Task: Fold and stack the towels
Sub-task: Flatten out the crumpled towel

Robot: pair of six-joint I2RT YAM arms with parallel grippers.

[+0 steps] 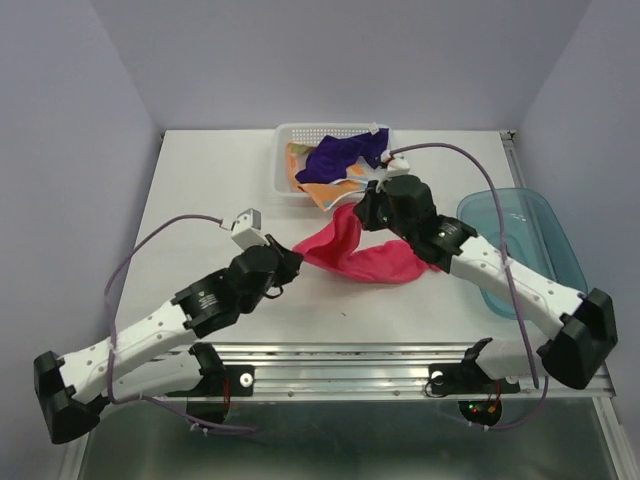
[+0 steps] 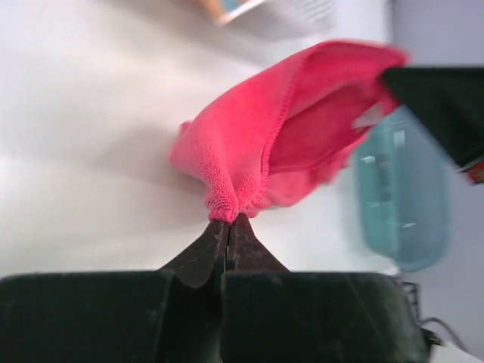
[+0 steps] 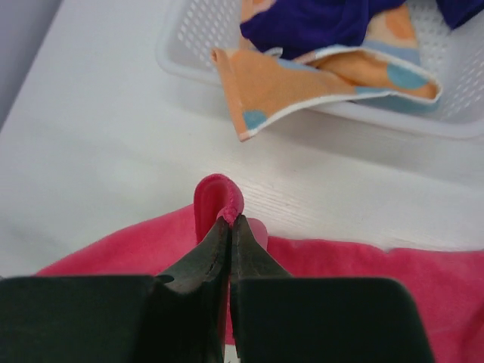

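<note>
The hot pink towel [image 1: 360, 255] hangs from both grippers over the middle of the table. My left gripper [image 1: 297, 252] is shut on its left corner [image 2: 227, 200]. My right gripper [image 1: 360, 212] is shut on a folded edge of it [image 3: 219, 200]. The orange polka-dot towel [image 1: 318, 190] spills over the front rim of the white basket [image 1: 283, 133], and the dark purple towel [image 1: 340, 155] lies on top of it. Both also show in the right wrist view, the orange towel [image 3: 287, 83] under the purple towel [image 3: 318, 23].
A translucent teal tray [image 1: 540, 215] lies at the right edge of the table, under my right arm; it also shows in the left wrist view [image 2: 401, 204]. The white basket [image 3: 189, 45] stands at the back centre. Purple cables loop off both arms.
</note>
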